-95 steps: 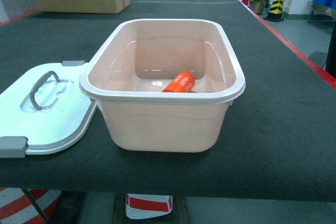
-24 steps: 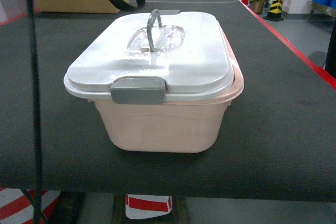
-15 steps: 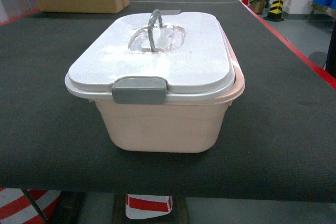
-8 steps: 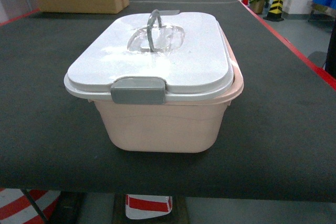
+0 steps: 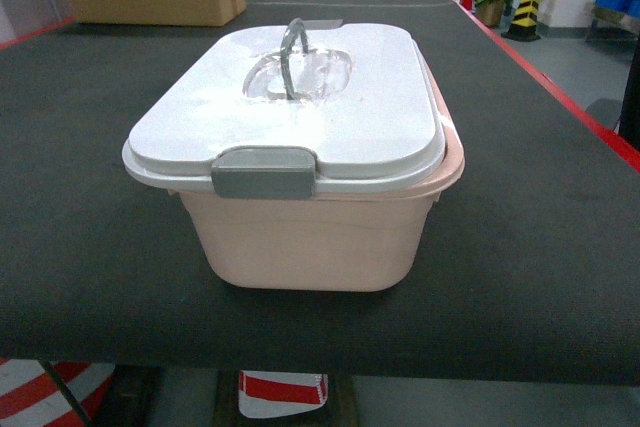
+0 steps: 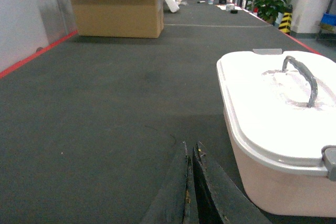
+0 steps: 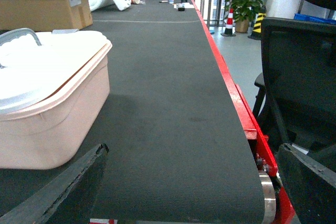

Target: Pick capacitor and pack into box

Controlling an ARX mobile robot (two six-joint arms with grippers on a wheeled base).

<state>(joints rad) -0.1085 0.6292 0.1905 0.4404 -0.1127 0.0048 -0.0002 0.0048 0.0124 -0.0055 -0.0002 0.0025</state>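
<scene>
- On the dark table, head view: the pink box [image 5: 300,237] sits lidded under its white lid [image 5: 300,107]; no capacitor shows
- Left wrist: left gripper [image 6: 190,182] pressed closed, empty, box just to its right
- Right wrist: right gripper [image 7: 184,192] spread wide, empty, box to its left, similarly near

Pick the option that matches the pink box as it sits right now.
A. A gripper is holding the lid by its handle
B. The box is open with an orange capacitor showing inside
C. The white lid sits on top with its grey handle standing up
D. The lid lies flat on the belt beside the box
C: the white lid covers the pink box, its grey handle stands upright, and no gripper touches it.
</scene>
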